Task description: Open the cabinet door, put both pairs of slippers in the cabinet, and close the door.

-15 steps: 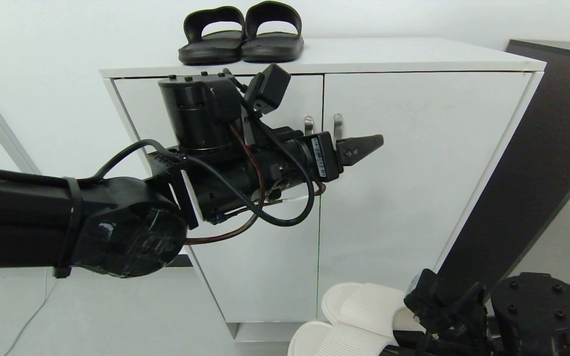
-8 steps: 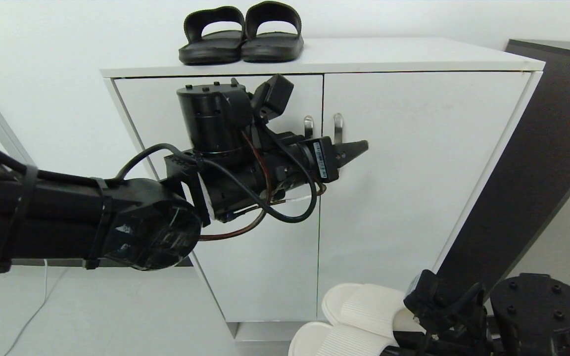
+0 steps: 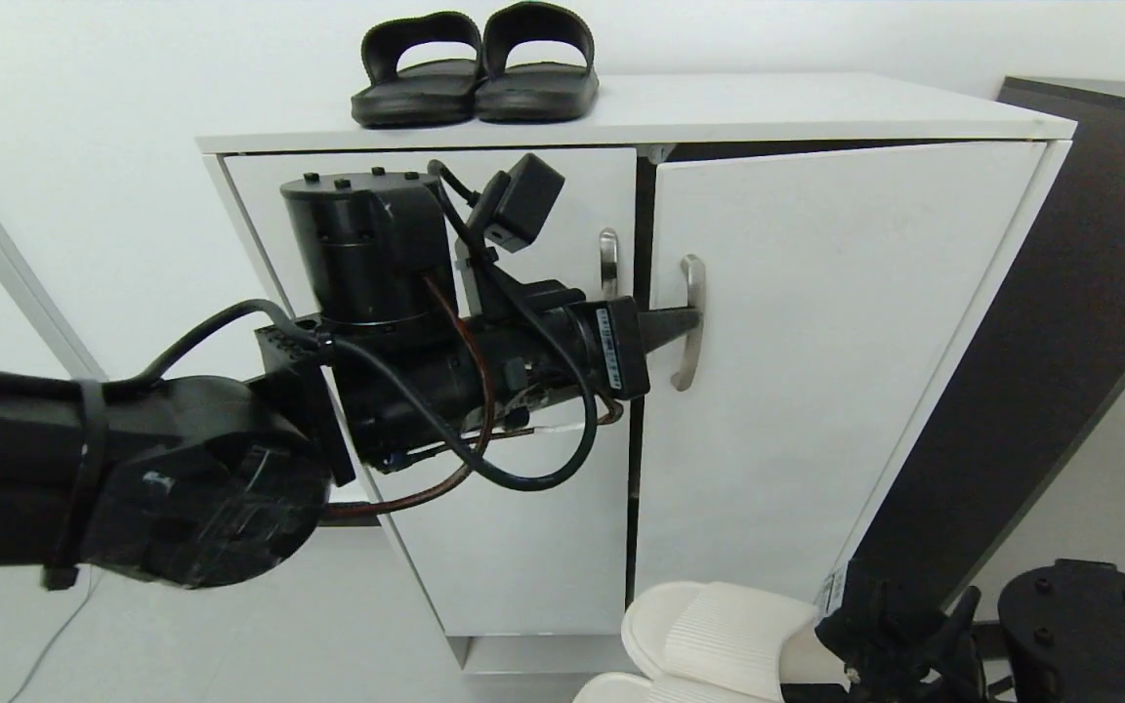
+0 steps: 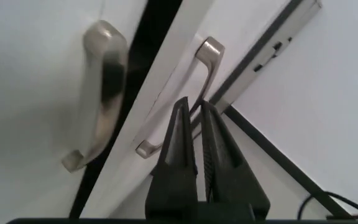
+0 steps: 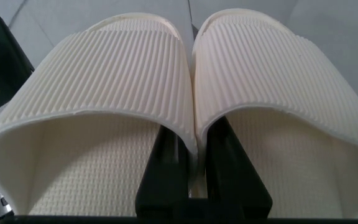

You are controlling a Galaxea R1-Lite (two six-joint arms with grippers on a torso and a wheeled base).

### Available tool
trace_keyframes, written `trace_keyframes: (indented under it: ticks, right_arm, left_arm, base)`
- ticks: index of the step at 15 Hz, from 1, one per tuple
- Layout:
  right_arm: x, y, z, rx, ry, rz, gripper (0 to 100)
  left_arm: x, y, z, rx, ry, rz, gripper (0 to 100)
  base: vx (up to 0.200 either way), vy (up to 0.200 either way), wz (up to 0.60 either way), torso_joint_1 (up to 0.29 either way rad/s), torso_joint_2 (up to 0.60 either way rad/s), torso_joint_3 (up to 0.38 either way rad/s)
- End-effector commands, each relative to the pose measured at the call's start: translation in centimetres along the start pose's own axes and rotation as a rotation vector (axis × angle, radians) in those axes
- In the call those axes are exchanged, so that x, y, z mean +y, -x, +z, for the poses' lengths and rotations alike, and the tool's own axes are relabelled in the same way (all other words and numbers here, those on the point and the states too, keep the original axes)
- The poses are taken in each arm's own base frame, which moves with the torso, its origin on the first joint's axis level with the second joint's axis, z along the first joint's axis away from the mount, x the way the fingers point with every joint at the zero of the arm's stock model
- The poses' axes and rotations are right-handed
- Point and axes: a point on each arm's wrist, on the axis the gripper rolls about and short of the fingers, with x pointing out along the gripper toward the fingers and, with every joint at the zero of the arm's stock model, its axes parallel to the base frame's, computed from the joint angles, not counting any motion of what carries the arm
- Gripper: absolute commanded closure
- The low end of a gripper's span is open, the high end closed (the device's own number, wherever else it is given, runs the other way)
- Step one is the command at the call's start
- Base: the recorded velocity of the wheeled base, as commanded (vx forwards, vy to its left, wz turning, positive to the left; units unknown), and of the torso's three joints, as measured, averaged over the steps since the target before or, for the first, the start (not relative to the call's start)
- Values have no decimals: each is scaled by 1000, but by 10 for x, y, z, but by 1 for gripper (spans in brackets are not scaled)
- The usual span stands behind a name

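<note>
2 white slippers (image 5: 114,74) in right hand (image 5: 194,135)

The left gripper (image 3: 685,327) has hooked the handle (image 3: 691,293) and pulled the right door (image 3: 816,342) ajar, while the white slippers (image 3: 709,625) sank slightly.

Black arm (image 3: 182,469) (looped cables (image 3: 523,482), screws (image 3: 338,182))

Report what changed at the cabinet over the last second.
The left gripper drew back with the right door's handle, and the right door swung ajar, opening a dark gap beside the left door. The white slippers in the right gripper sank slightly. The black slippers stayed on the cabinet top; the left door stayed shut.
</note>
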Motion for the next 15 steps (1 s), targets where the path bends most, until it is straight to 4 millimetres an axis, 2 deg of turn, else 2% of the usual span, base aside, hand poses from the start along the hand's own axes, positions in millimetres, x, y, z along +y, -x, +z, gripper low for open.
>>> trace_keyframes:
  ticks: [1, 4, 7, 9, 12, 15]
  right_arm:
    - [4, 4, -7, 10, 20, 49, 100]
    - [11, 6, -15, 32, 53, 89, 100]
    - [11, 6, -15, 34, 54, 104, 100]
    - [13, 6, -17, 42, 58, 110, 100]
    - [14, 8, -23, 49, 101, 117, 100]
    - [14, 9, -23, 43, 105, 119, 100]
  left_arm:
    - [-9, 18, 6, -18, -7, -11, 100]
    - [-24, 42, 2, -8, -7, -33, 100]
    - [-48, 57, 0, -7, -10, -104, 100]
    - [-55, 63, 1, -15, -12, -126, 100]
    - [-53, 62, 2, -17, -5, -119, 100]
    - [-35, 57, 6, -29, 45, -60, 100]
  base:
    - [0, 0, 0, 0, 0, 0]
    - [0, 0, 0, 0, 0, 0]
    - [0, 0, 0, 0, 0, 0]
    - [0, 0, 0, 0, 0, 0]
    - [0, 0, 0, 0, 0, 0]
    - [0, 0, 0, 0, 0, 0]
